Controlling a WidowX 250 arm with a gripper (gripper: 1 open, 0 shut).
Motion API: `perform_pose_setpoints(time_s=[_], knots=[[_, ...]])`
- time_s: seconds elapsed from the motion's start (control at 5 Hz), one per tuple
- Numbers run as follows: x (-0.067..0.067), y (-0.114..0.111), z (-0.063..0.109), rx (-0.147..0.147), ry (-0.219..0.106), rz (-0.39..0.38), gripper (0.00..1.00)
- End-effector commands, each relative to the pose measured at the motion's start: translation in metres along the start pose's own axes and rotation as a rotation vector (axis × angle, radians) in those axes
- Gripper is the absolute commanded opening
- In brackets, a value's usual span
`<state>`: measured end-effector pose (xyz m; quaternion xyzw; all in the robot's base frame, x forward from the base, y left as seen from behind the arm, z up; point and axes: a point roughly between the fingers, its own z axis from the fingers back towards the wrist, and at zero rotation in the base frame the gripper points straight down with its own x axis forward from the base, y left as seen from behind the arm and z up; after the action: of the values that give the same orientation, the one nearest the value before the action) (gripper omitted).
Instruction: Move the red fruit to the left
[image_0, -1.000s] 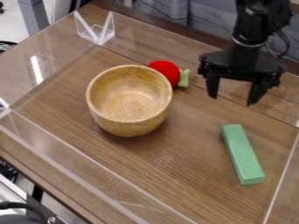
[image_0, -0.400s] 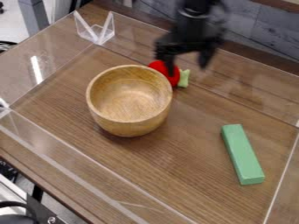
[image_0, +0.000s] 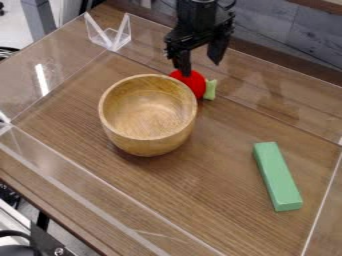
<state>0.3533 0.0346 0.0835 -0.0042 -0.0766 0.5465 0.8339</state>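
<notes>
The red fruit (image_0: 193, 84) is small, round and matte, with a pale green leafy end on its right side. It rests on the wooden tabletop just behind the right rim of the wooden bowl (image_0: 147, 114). My black gripper (image_0: 195, 62) hangs straight down directly over the fruit, open, its fingers spread to either side a little above it. Nothing is between the fingers, and whether they touch the fruit cannot be told.
A flat green rectangular block (image_0: 278, 175) lies at the right front. Clear acrylic walls (image_0: 54, 70) fence the tabletop, with a small clear corner piece (image_0: 110, 34) at the back left.
The gripper has travelled left from beside the fruit's right to a spot above it and rolled about its vertical axis. It stays open. Fruit, bowl and block have not moved.
</notes>
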Motion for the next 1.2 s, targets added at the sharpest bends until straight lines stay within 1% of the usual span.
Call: perform_pose_setpoints(time_s=[0.0, 0.2, 0.4, 0.6, 0.8, 1.0], knots=[[0.018, -0.014, 0.026, -0.057, -0.023, 0.06, 1.0], [0.021, -0.015, 0.031, -0.05, -0.021, 0.089, 1.0], [0.019, -0.017, 0.012, -0.031, -0.028, 0.201, 1.0], [0.014, -0.016, -0.005, -0.014, -0.036, 0.302, 1.0], [0.008, -0.017, -0.008, -0.017, -0.036, 0.229, 1.0], [0.008, -0.016, -0.005, -0.021, -0.021, 0.17, 1.0]])
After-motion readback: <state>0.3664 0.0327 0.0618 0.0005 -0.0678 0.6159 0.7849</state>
